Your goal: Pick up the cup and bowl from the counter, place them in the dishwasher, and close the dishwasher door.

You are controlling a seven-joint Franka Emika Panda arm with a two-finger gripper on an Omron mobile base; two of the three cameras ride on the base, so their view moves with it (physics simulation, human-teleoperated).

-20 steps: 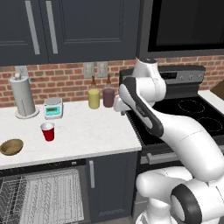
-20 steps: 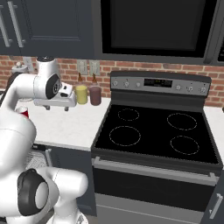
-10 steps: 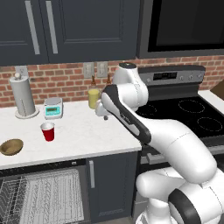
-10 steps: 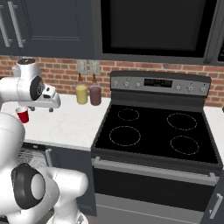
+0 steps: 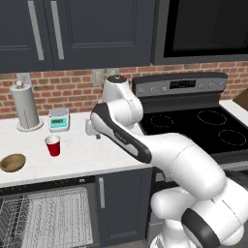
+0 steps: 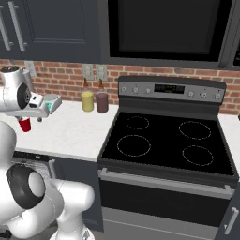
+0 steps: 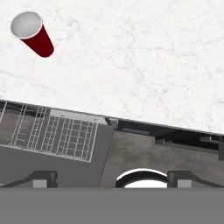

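Note:
The red cup [image 5: 53, 145] stands upright on the white counter [image 5: 82, 155], left of my gripper [image 5: 92, 131]. In the hand view the cup [image 7: 33, 33] sits at the upper left, well away from my open gripper [image 7: 113, 179], which has nothing between its fingertips [image 7: 41, 178]. The brown bowl [image 5: 12, 162] rests near the counter's left front edge. Below it the dishwasher [image 5: 43, 218] is open with its white wire rack [image 7: 57, 131] showing. A flat grey panel [image 7: 52, 168] under the rack looks like the lowered door. From the right base view my gripper [image 6: 38, 117] appears right above the cup [image 6: 24, 124].
A paper towel roll [image 5: 24, 106] and a small teal scale [image 5: 59, 119] stand at the back of the counter. A yellow jar [image 6: 87, 101] and a maroon jar [image 6: 101, 102] stand by the black stove [image 6: 164, 140]. Dark cabinets hang overhead.
The arm has swung left, from beside the jars near the stove to over the counter close to the cup. Cup and bowl have not moved.

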